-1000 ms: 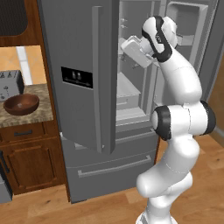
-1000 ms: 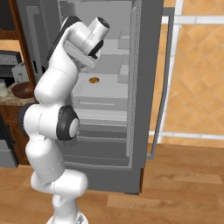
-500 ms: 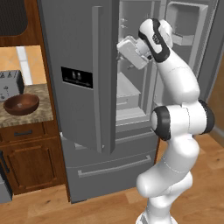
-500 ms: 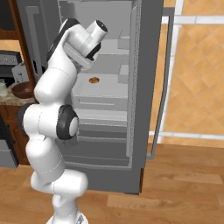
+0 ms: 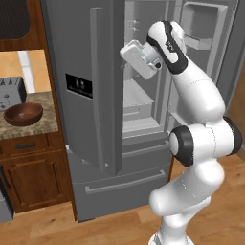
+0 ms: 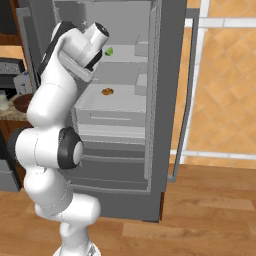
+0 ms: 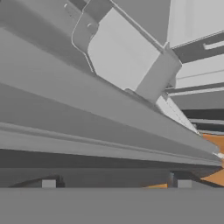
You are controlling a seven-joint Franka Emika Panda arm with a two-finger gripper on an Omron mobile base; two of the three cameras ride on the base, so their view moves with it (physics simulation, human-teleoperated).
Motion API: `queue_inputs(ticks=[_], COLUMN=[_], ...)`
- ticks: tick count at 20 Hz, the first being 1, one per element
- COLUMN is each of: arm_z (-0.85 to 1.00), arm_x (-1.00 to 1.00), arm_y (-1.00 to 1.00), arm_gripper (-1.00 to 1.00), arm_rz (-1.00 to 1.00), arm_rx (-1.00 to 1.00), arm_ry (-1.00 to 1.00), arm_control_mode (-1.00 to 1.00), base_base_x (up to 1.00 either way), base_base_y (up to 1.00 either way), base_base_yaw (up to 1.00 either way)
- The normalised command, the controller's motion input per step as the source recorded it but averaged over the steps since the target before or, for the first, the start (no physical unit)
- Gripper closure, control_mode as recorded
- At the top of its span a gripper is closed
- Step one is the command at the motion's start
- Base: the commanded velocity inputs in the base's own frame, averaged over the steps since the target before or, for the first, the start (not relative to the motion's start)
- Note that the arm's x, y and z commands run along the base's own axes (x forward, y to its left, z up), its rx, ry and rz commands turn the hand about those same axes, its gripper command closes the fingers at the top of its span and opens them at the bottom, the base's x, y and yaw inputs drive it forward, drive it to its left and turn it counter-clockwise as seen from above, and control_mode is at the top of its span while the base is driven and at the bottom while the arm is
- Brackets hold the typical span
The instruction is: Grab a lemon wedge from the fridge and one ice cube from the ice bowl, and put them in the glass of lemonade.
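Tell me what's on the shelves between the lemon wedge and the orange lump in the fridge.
Nothing. In the right base view, the lemon wedge sits on an upper shelf and the orange lump on the shelf below it; the shelf surface between them is bare.

Grey slanted panels of the fridge [image 7: 87, 118] run across the frame from upper left to lower right; a paler door bin [image 7: 122, 57] sits above them near the top; two finger tips [image 7: 49, 183] rise at the bottom, apart; a sliver of orange floor [image 7: 214, 142] shows at the right edge.
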Motion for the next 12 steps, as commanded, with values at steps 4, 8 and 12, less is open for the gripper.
queue_inputs(ticks=[4,8,12], arm_z=[0.0,0.0,0.0], arm_x=[-0.65,-0.58,-0.5], arm_y=[0.54,0.63,0.59], arm_gripper=[-1.0,-1.0,-1.0], arm_rz=[0.0,0.0,0.0], arm_rx=[0.02,0.0,0.0], arm_ry=[0.0,0.0,-0.01], arm_control_mode=[-1.0,-1.0,-1.0], base_base_x=[0.0,0.0,0.0], base_base_y=[0.0,0.0,0.0], base_base_yaw=[0.0,0.0,0.0])
